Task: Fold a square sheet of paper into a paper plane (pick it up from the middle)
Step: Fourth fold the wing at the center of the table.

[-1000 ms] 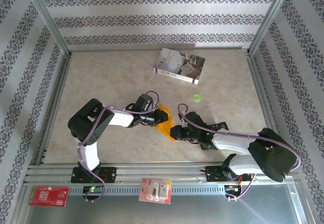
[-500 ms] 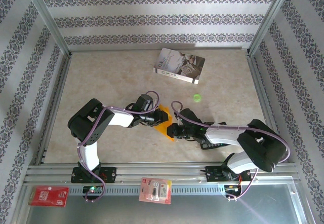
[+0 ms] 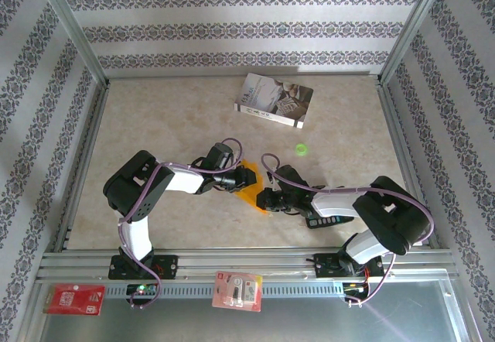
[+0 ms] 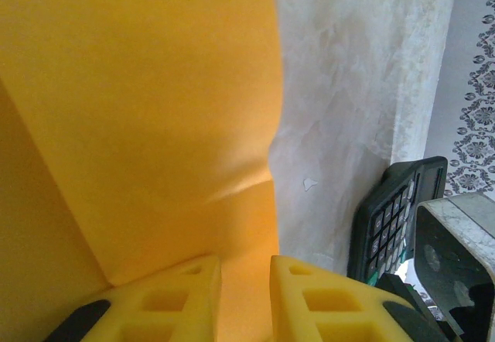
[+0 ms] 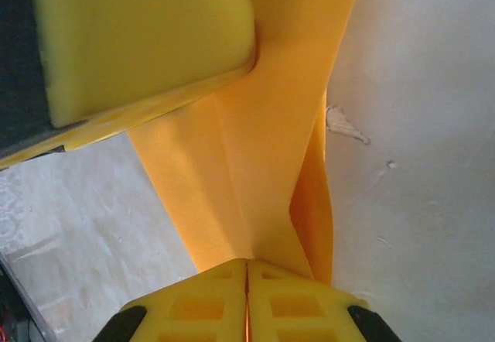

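Where the two arms met near the middle of the desk (image 3: 170, 117), the square sheet of paper (image 3: 253, 193) sat between the left gripper (image 3: 244, 178) and the right gripper (image 3: 266, 200). In the top view it showed as a narrow orange wedge, its far tip beside the left gripper and its near tip beside the right one.

Right gripper, wrist view (image 5: 247, 268): the jaws were fully closed, the two yellow fingers pressed face to face with no gap. The sheet ran down into the seam between them. A crease and a raised flap on the right converged at the fingertips, so the jaws had the paper pinched at that point. One yellow finger (image 5: 139, 40) of the left gripper lay against the upper part of the sheet.

Left gripper, wrist view (image 4: 245, 276): the jaws stood a narrow gap apart and were not clamped together. The paper spread ahead of the fingers and showed orange in the gap. Whether it passed between the fingers or lay behind them could not be determined.

A black calculator (image 4: 390, 218) lay on the desk to the right of the sheet's edge, apart from it and partly under the right arm. A grey-white book (image 3: 274, 100) lay at the far side, well apart, with a small green object (image 3: 301, 150) between it and the grippers.
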`<state>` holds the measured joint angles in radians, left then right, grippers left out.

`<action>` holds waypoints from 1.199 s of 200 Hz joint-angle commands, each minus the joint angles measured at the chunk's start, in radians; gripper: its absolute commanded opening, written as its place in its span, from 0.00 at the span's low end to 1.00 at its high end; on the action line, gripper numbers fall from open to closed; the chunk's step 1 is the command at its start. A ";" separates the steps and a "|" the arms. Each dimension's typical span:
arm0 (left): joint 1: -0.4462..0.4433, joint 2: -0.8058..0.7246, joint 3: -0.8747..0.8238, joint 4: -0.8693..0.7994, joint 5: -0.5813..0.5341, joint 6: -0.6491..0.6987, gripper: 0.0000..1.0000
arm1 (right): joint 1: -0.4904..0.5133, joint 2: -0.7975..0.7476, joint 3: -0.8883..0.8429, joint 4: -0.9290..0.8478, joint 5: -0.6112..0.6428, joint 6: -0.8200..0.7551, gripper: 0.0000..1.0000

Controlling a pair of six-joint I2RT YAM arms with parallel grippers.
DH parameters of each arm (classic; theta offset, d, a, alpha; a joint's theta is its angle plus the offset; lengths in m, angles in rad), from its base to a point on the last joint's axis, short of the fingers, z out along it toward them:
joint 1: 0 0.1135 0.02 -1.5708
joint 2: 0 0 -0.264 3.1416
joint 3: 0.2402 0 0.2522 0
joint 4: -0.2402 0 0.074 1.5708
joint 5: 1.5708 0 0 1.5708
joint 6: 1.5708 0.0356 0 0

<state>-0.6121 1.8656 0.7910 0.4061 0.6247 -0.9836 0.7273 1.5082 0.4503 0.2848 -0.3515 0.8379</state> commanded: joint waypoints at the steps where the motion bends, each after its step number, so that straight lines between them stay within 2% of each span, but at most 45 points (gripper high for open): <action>1: 0.015 0.026 -0.018 -0.056 -0.038 0.018 0.23 | -0.014 -0.015 -0.013 -0.011 -0.012 0.003 0.09; 30: 0.015 0.022 -0.021 -0.062 -0.040 0.020 0.23 | -0.015 -0.054 0.013 -0.017 -0.037 0.006 0.10; 80: 0.015 0.024 -0.021 -0.058 -0.042 0.018 0.23 | -0.011 -0.005 -0.021 -0.015 -0.058 0.012 0.10; 240: 0.020 0.034 -0.021 -0.080 -0.063 0.033 0.23 | 0.075 -0.092 -0.172 -0.037 0.002 0.091 0.08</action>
<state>-0.6113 1.8656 0.7910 0.4057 0.6250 -0.9829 0.7708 1.4197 0.3275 0.3744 -0.3500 0.8989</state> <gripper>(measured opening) 0.231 0.082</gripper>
